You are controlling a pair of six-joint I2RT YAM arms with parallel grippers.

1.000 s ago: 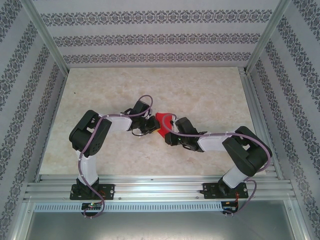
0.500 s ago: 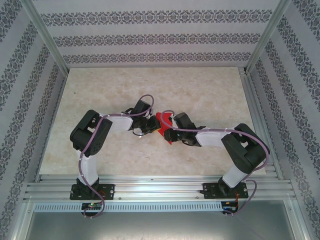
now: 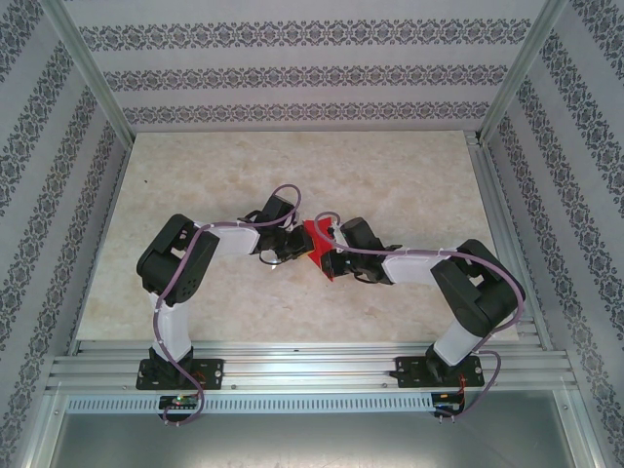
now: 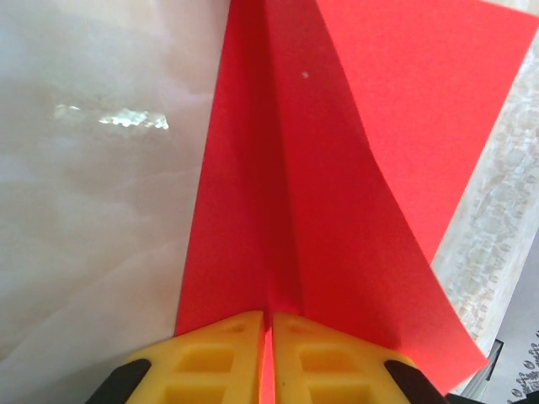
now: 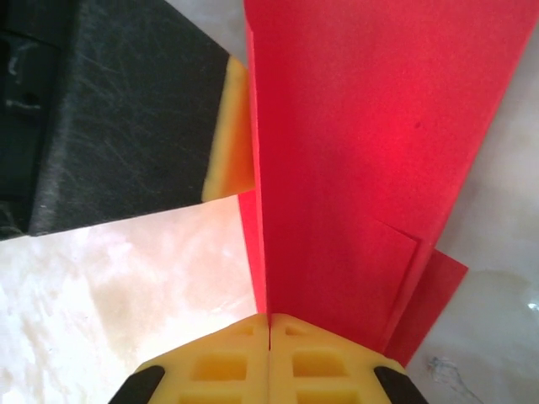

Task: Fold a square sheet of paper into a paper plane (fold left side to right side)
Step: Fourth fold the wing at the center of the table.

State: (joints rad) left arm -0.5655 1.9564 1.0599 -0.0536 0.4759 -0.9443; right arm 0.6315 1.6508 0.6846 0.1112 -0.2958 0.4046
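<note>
Most of the paper plane [image 3: 315, 237] is covered from above: you get only a red patch at the centre of the top view, wedged between the two wrists, with its outline unreadable. In the left wrist view its far end runs off the top edge, and a raised flap on the right hides what lies behind it. The right wrist view cuts the top off too, so you cannot tell which end is the nose. Left gripper [image 4: 268, 330]: yellow pads pressed together at bottom centre, clamped on the red paper. Right gripper [image 5: 269, 330]: pads likewise closed, pinching the plane's near edge. The left gripper shows again at the upper left of that frame, black body with a yellow pad against the paper. Long axis: the main crease runs from bottom centre up the left wrist frame, leaning slightly left. Stepped layered edges show at lower right of the right wrist frame. Surface: glossy, pale marbled table [image 3: 409, 185]. Patterned wallpaper walls [image 3: 292, 78] stand on three sides, aluminium rails [image 3: 312, 356] along the bottom.
</note>
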